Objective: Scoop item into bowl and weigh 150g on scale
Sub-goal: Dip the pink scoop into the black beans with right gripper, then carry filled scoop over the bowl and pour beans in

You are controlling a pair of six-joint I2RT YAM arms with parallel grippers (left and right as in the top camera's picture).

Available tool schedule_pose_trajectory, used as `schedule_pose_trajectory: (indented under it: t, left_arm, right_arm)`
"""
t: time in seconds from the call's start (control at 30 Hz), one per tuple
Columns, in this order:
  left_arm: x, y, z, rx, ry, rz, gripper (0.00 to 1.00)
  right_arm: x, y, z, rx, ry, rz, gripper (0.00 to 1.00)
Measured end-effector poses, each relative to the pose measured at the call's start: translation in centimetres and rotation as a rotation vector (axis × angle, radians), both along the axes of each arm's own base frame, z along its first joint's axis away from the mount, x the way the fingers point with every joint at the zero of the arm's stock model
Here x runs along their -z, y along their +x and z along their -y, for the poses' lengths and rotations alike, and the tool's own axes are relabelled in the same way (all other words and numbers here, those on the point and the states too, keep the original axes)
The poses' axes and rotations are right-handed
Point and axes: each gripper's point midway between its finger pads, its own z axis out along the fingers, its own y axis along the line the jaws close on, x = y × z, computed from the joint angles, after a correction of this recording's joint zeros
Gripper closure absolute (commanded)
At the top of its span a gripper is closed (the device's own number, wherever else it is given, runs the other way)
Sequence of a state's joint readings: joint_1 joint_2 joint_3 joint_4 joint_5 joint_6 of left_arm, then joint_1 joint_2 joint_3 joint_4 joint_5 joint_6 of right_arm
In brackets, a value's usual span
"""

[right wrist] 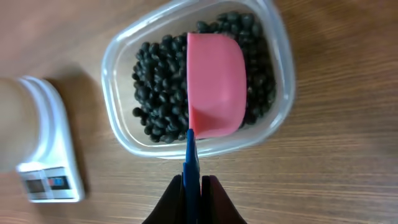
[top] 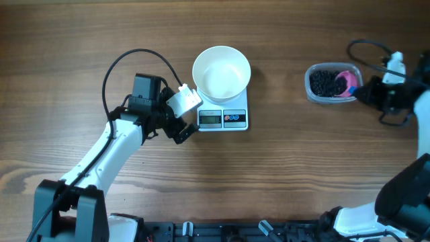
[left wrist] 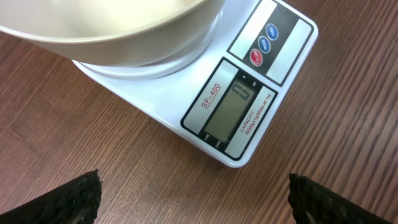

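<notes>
The white bowl (top: pixel 222 72) stands empty on the white scale (top: pixel 225 117), whose display (left wrist: pixel 233 109) faces the front edge. My left gripper (top: pixel 190 113) hovers just left of the scale, open and holding nothing; in its wrist view the gripper (left wrist: pixel 194 199) has bare wood between its pads, with the bowl (left wrist: pixel 106 31) and scale (left wrist: pixel 186 106) ahead. The item, small black beads (right wrist: pixel 158 87), fills a clear tub (right wrist: pixel 283 68). A pink scoop (right wrist: pixel 214 87) lies in the beads, and my right gripper (right wrist: pixel 192 186) is shut on its blue handle (right wrist: pixel 191 155).
The tub (top: pixel 334 83) sits at the table's right, well apart from the scale. Cables loop above the left arm (top: pixel 107 148) and near the right arm (top: pixel 396 94). In the right wrist view the scale (right wrist: pixel 50 168) shows at the far left.
</notes>
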State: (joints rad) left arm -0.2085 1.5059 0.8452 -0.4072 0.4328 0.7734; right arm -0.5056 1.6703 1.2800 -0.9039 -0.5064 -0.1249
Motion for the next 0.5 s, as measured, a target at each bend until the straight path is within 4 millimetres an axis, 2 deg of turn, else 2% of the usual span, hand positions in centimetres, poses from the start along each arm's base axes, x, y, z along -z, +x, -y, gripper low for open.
schedule_pose_trajectory:
  t: [0.2, 0.5]
  left_arm:
    - [0.0, 0.0, 0.0, 0.000, 0.000, 0.000, 0.00]
    - [0.0, 0.0, 0.0, 0.000, 0.000, 0.000, 0.00]
  right_arm:
    - [-1.2, -0.7, 1.1, 0.048, 0.133, 0.060, 0.96]
    - [-3.4, -0.1, -1.1, -0.008, 0.288, 0.155, 0.96]
